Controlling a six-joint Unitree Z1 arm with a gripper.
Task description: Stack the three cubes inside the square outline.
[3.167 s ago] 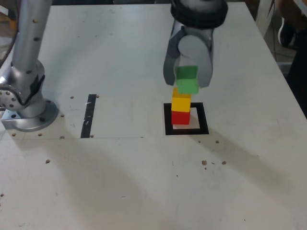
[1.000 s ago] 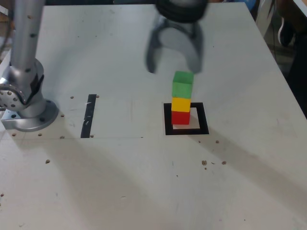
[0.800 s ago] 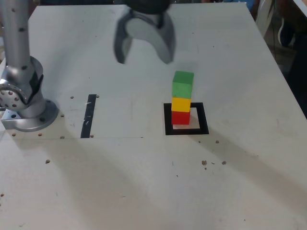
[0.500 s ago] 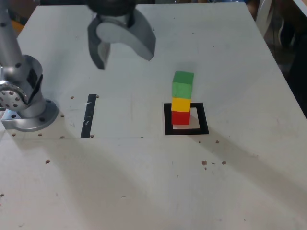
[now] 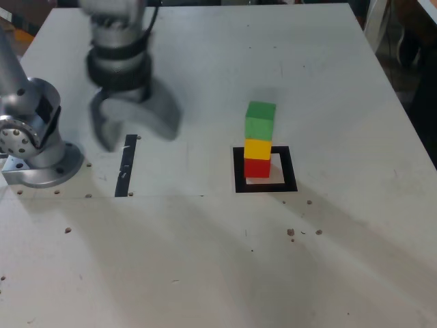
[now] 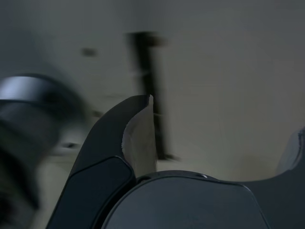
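Standing three high inside the square outline [image 5: 265, 169], the cubes [image 5: 259, 140] look done; the gripper [image 5: 134, 131] hangs well apart near the black strip [image 5: 125, 166], jaws spread, empty. Any desk [image 5: 205, 260] knock could topple them.

The 3 cubes [image 5: 259, 141] stand stacked, green over yellow over red, inside the square outline [image 5: 238, 171].

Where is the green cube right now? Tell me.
In the exterior view, the green cube tops the yellow cube, right of centre, inside the square outline.
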